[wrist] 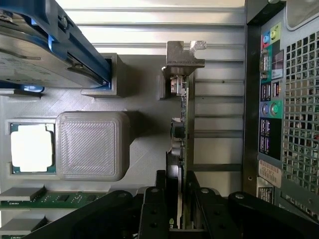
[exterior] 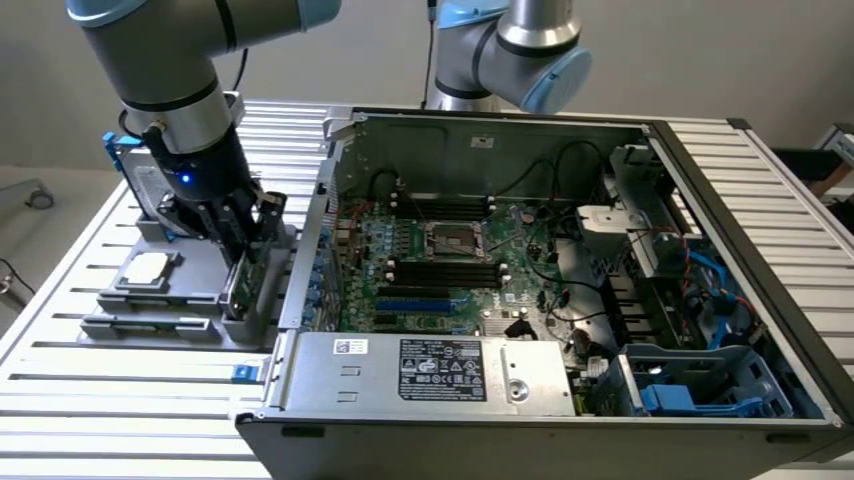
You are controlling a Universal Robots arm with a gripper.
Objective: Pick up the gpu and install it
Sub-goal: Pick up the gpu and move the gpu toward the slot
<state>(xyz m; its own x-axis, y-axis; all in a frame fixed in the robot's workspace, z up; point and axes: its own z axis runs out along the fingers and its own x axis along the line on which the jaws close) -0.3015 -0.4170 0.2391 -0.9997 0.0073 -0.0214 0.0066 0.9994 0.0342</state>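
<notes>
While the gpu (wrist: 179, 130) stands edgewise, the end effector (wrist: 177, 199) sits at its edge.

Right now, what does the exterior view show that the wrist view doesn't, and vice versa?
Exterior view adds: the open case's green motherboard, silver labelled power supply. Wrist view adds: the case's rear port panel, green memory sticks. Both: black gripper at the thin green gpu card standing in the grey printed holder, square silver processor chip, blue-framed silver hard drive.

The gpu (wrist: 182, 127) stands on edge in a holder (exterior: 140, 325) on the table (exterior: 120, 405), exterior view's left of the computer case (exterior: 534, 442)
</notes>
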